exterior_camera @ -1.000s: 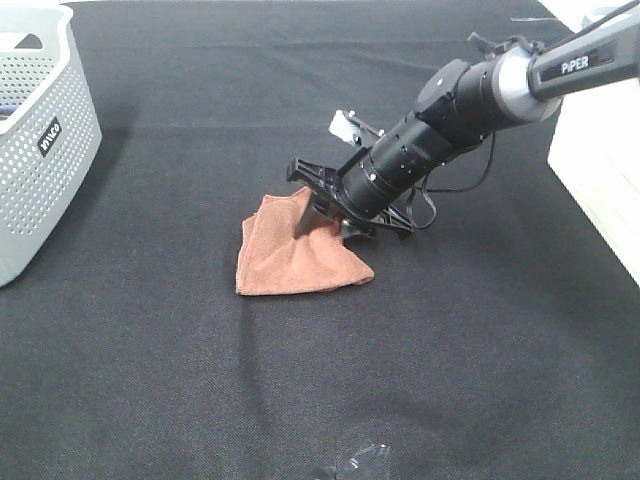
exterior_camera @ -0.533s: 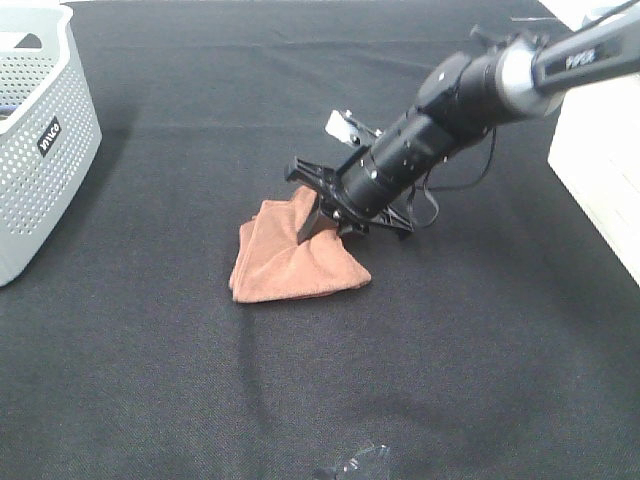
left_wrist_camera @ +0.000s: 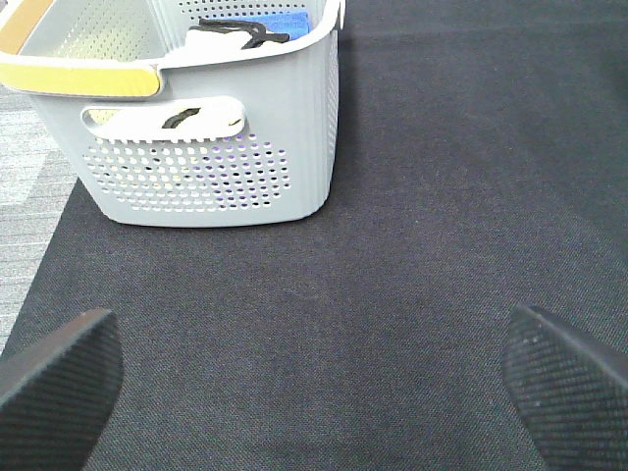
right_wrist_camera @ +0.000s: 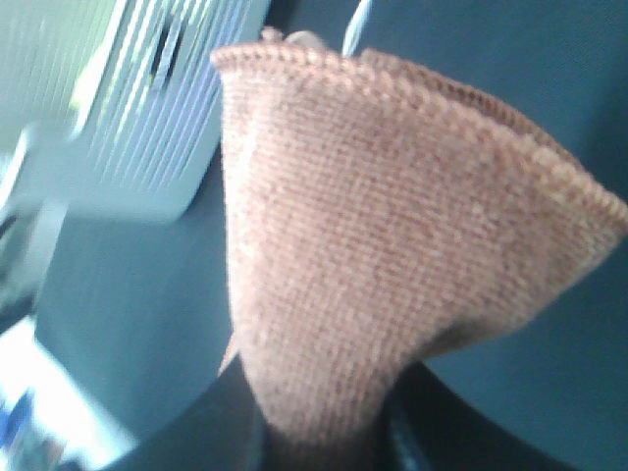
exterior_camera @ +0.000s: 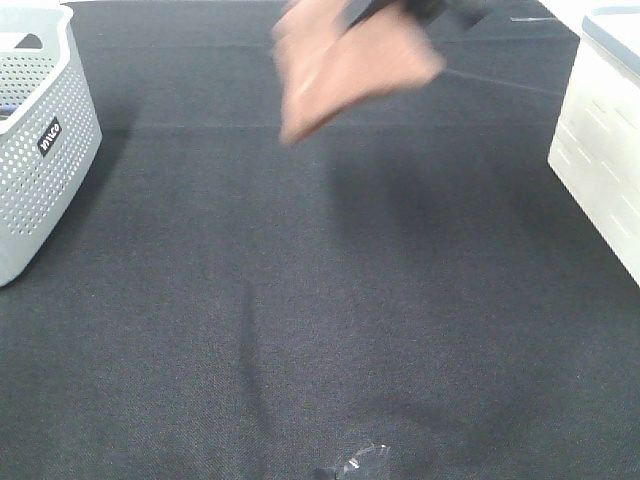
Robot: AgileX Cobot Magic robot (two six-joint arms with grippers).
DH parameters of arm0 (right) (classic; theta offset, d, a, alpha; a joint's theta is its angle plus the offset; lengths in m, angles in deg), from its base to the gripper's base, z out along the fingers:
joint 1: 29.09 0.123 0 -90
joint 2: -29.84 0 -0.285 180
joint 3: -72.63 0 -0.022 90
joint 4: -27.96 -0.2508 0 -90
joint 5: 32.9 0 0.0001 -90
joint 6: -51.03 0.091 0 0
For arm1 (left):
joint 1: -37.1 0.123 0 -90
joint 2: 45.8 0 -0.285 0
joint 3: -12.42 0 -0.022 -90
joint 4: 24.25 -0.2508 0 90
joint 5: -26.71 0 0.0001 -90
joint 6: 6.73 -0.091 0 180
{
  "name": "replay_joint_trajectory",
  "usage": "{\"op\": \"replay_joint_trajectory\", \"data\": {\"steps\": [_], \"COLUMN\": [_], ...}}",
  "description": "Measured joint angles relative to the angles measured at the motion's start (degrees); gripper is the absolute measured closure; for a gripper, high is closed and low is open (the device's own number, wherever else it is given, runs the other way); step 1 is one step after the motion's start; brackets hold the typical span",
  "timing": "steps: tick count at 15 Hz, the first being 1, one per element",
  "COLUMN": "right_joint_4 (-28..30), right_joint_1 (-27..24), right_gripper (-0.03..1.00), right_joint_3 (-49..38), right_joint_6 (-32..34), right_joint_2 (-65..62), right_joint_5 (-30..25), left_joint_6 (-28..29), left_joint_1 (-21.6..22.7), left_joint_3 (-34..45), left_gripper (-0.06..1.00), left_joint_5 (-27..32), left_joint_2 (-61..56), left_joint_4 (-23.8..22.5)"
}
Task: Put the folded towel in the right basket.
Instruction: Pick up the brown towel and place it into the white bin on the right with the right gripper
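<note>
The brown folded towel (exterior_camera: 345, 65) hangs blurred in the air near the top of the exterior high view, above the black mat. My right gripper (exterior_camera: 400, 8) is shut on it and shows only as dark parts at the top edge. In the right wrist view the towel (right_wrist_camera: 392, 245) fills the picture, pinched between the fingers (right_wrist_camera: 235, 422) of the right gripper (right_wrist_camera: 324, 437). The white right basket (exterior_camera: 600, 130) stands at the right edge, to the right of the towel. My left gripper (left_wrist_camera: 314, 392) is open and empty over the mat.
A grey perforated basket (exterior_camera: 40, 130) stands at the left edge; the left wrist view shows it (left_wrist_camera: 226, 147) holding blue and white cloths. The white basket's slatted wall (right_wrist_camera: 147, 108) shows behind the towel in the right wrist view. A black mat (exterior_camera: 320, 300) covers the table.
My right gripper has lifted the towel off the mat, up and toward the back right. The spot on the mat where it lay is now bare.
</note>
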Motion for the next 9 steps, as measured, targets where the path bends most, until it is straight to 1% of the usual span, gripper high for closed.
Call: {"op": "replay_joint_trajectory", "data": {"steps": [1, 2, 4, 5, 6, 9], "right_joint_4": [1.3, 1.9, 2.0, 2.0, 2.0, 2.8], "right_joint_1": [-3.5, -9.2, -17.2, -17.2, -21.5, -32.3], "right_gripper": [0.75, 0.75, 0.75, 0.75, 0.75, 0.75], "right_joint_3": [2.7, 6.0, 8.7, 8.7, 9.1, 9.2], "right_joint_6": [1.1, 1.8, 2.3, 2.3, 3.1, 4.6], "right_joint_2": [-0.6, -1.1, -2.0, -2.0, -2.3, -2.3], "right_joint_5": [-1.8, -2.7, -2.8, -2.8, -2.9, -3.1], "left_joint_6": [0.0, 0.0, 0.0, 0.0, 0.0, 0.0], "left_joint_1": [0.0, 0.0, 0.0, 0.0, 0.0, 0.0], "left_joint_3": [0.0, 0.0, 0.0, 0.0, 0.0, 0.0], "left_gripper": [-0.04, -0.04, -0.04, -0.04, -0.04, -0.04], "left_joint_5": [0.0, 0.0, 0.0, 0.0, 0.0, 0.0], "left_joint_2": [0.0, 0.0, 0.0, 0.0, 0.0, 0.0], "left_joint_4": [0.0, 0.0, 0.0, 0.0, 0.0, 0.0]}}
